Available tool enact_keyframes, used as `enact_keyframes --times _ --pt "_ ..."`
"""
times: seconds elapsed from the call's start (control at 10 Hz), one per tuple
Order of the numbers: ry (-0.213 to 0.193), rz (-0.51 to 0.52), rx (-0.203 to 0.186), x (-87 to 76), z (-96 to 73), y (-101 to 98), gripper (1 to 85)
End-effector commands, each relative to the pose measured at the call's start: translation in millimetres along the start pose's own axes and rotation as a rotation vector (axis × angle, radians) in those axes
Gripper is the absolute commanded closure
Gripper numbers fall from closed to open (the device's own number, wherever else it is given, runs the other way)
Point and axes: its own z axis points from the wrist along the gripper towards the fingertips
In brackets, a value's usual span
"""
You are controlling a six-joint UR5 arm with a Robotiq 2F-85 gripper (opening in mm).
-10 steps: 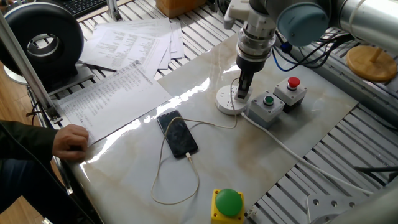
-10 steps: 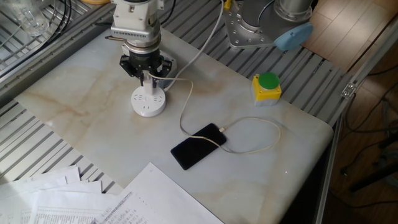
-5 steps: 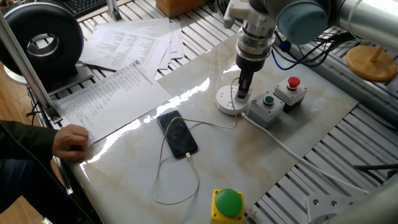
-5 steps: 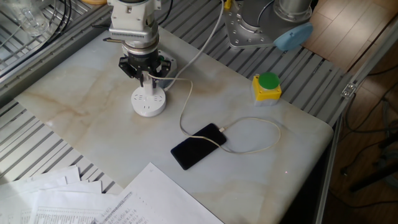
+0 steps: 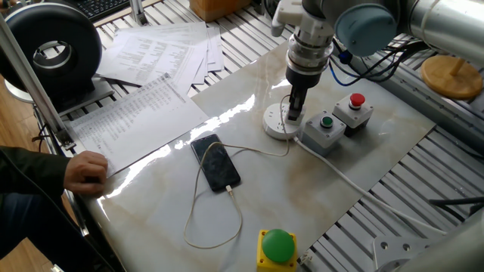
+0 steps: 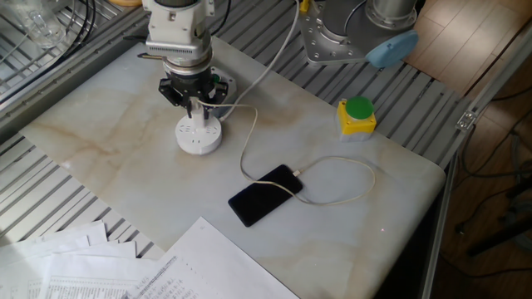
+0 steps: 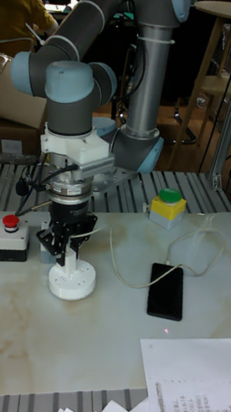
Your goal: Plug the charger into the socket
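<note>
The socket [image 5: 277, 125] [image 6: 199, 138] [image 7: 72, 282] is a round white puck on the marble table, beside the grey button boxes. My gripper [image 5: 294, 111] [image 6: 197, 103] [image 7: 70, 253] points straight down over it, shut on the charger [image 5: 293, 114] [image 7: 72, 260], a small white block between the dark fingers. The charger's lower end is at the socket's top face; whether the prongs are in the slots is hidden. Its thin white cable [image 6: 248, 143] runs to the black smartphone [image 5: 215, 162] [image 6: 266, 195] [image 7: 165, 291].
Grey boxes with a green button [image 5: 326, 122] and a red button [image 5: 355, 101] [image 7: 9, 237] stand right beside the socket. A yellow box with a green button [image 5: 277, 247] [image 6: 357, 115] [image 7: 167, 208] is near the table edge. Papers [image 5: 144, 102] and a person's hand [image 5: 85, 171] lie at one side.
The gripper with the charger has shifted only a few pixels above the socket. Phone, cable and boxes have not moved.
</note>
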Motion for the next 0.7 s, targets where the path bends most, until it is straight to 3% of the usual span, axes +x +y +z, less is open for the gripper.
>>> enact_keyframes --times 0.0,0.2,0.6 --pt "0.006 -0.07 0.042 -0.8 -22.1 -16.6 71.3" --pt "-0.076 -0.12 -0.003 -17.4 -29.4 -9.9 27.3" --pt "-0.032 -0.142 -0.022 -2.7 -43.6 -8.0 18.3"
